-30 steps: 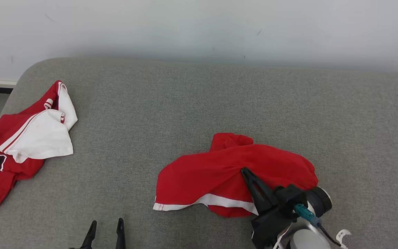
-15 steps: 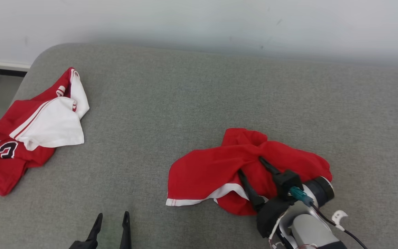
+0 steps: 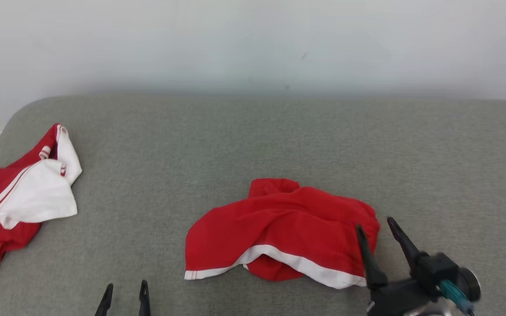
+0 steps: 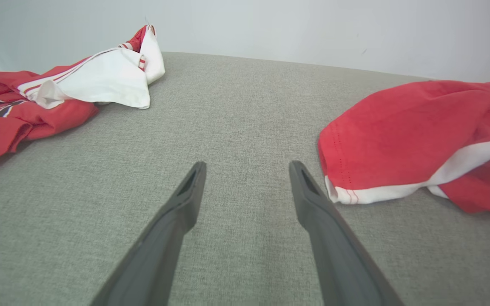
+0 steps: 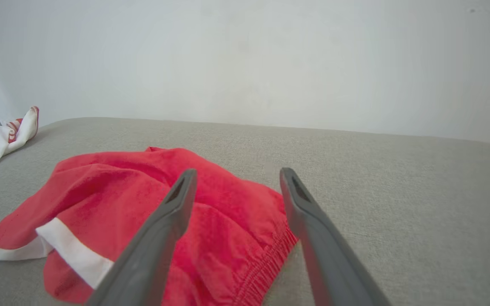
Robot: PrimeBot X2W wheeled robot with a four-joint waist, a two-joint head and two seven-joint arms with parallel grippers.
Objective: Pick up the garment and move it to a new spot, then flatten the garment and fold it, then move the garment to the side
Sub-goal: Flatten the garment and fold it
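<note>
Your right gripper (image 3: 374, 224) has just let go of the crumpled red cloth shorts with a white hem band (image 3: 279, 228). It now sits at their right edge, spread wide and empty. The shorts lie bunched right of centre on the grey fabric cushion (image 3: 235, 145). Your left gripper (image 3: 125, 285) is also wide open and empty. The move looks done, so flattening comes next.

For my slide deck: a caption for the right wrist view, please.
Open right gripper poised over the crumpled red garment on a grey fabric surface.

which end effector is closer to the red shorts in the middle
Right. The right end effector is open at the right edge of the red shorts; the left end effector is open too, well off to their left, apart from them.
</note>
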